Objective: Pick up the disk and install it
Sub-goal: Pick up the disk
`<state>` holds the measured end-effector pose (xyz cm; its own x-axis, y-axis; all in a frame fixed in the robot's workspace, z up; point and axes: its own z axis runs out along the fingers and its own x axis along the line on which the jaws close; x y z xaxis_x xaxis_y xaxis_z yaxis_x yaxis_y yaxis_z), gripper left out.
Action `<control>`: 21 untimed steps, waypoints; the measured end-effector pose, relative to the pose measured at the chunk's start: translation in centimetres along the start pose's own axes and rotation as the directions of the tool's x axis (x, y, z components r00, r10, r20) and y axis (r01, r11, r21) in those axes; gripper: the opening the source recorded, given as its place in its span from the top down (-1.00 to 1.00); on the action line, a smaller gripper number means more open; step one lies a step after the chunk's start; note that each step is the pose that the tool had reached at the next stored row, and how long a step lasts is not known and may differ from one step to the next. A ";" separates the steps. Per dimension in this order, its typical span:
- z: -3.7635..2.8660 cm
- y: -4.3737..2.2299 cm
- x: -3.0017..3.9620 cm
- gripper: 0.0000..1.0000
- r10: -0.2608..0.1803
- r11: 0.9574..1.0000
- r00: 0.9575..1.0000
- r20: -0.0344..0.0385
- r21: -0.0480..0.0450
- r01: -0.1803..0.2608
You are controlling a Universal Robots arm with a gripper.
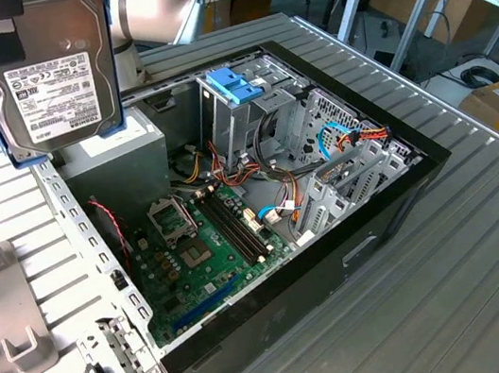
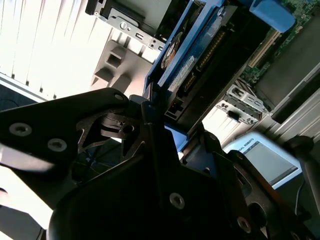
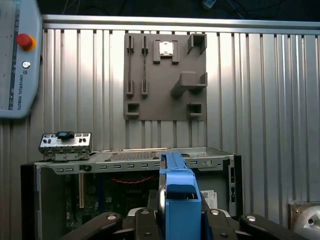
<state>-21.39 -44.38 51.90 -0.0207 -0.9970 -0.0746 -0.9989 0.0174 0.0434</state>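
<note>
The disk [image 1: 47,67], a dark-grey drive with a white label and a light-blue carrier rail along its edge, hangs upright in the air above the far corner of the open computer case [image 1: 402,182] on the exterior view's left. In both wrist views my gripper [image 3: 179,220] is shut on the disk [image 3: 177,192], with its black fingers [image 3: 142,220] clamped on either side of the blue rail. The second wrist view shows the disk [image 2: 195,60] edge-on, reaching out from my gripper [image 2: 160,115] over the case. Inside the case stands a metal drive cage with a deeper-blue latch [image 1: 234,84].
The motherboard [image 1: 206,242] and loose cables [image 1: 338,143] lie inside the case. A grey fixture plate [image 1: 3,314] sits on the ribbed table at the exterior view's left. A small metal bracket [image 1: 116,362] lies by the case's near corner. A teach pendant [image 3: 17,55] rests to the left of the plate in the first wrist view.
</note>
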 end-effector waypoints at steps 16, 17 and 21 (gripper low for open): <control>-0.04 -0.02 0.78 0.26 0.000 1.000 1.000 0.000 0.000 0.000; -0.05 -0.02 0.83 0.26 0.000 1.000 1.000 0.000 0.000 0.000; -0.06 -0.02 1.02 0.26 0.000 1.000 1.000 0.000 0.000 0.000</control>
<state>-21.39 -45.40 51.88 -0.0206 -0.9970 -0.0746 -0.9989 0.0174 0.0433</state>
